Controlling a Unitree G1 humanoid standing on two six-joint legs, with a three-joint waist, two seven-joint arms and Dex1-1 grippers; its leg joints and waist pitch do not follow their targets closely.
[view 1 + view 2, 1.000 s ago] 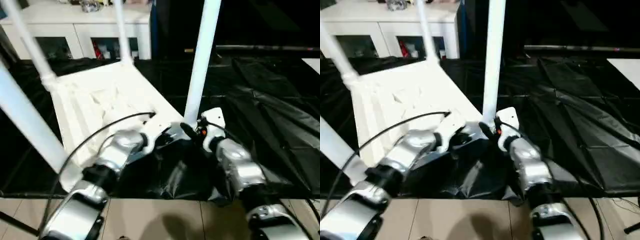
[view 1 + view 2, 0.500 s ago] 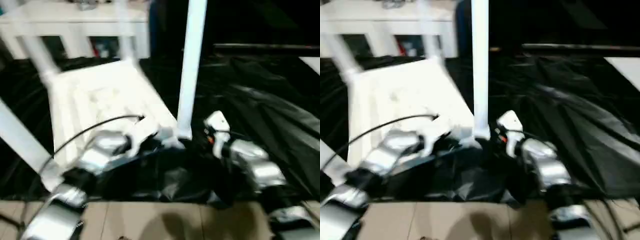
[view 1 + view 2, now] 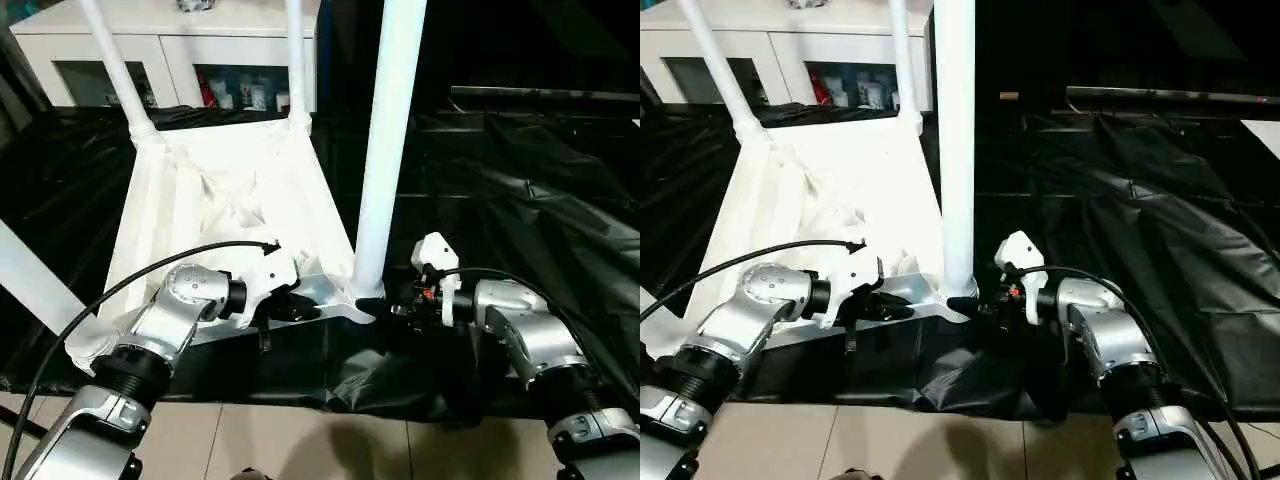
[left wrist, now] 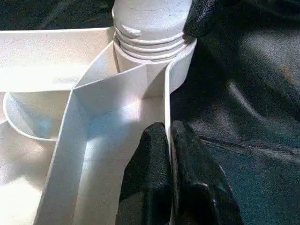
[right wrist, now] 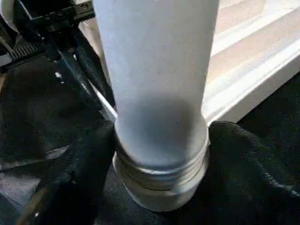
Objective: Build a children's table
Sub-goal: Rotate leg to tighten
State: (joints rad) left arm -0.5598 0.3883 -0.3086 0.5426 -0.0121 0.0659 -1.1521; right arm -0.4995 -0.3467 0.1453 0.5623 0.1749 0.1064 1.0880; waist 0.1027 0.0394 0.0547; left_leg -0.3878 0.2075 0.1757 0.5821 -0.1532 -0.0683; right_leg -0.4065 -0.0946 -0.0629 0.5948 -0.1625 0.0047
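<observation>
- Tabletop (image 3: 225,205) lies upside down on black sheeting (image 3: 520,190), ribbed underside up, its long axis running from the robot's near edge away toward the white cabinet (image 3: 170,40).
- Near-right leg (image 3: 388,140) stands upright in the corner socket (image 4: 154,56) closest to the grippers, its long axis vertical and its top cut off by the frame edge.
- Two far legs (image 3: 115,65) rise from the far corners, likewise pointing up and leaning slightly outward; a fourth leg (image 3: 35,280) crosses the near-left corner at a slant.
- Left gripper (image 4: 169,154) is closed to a narrow pinch on the tabletop's thin rim wall just beside the socket; one finger sits inside the wall, one outside.
- Right gripper (image 5: 157,154) stands wide around the base of the near-right leg, a black finger (image 5: 77,173) on each side of it; whether the pads press the leg cannot be told.
- Left wrist view shows exposed screw threads (image 4: 150,40) on the leg's base above the socket rim, and a black fingertip of the right gripper against that base.
- Right wrist view shows the same threaded band seen from outside the corner, with the left gripper beyond it.
- Head views add the overall layout, with both silver forearms converging on that one corner.
</observation>
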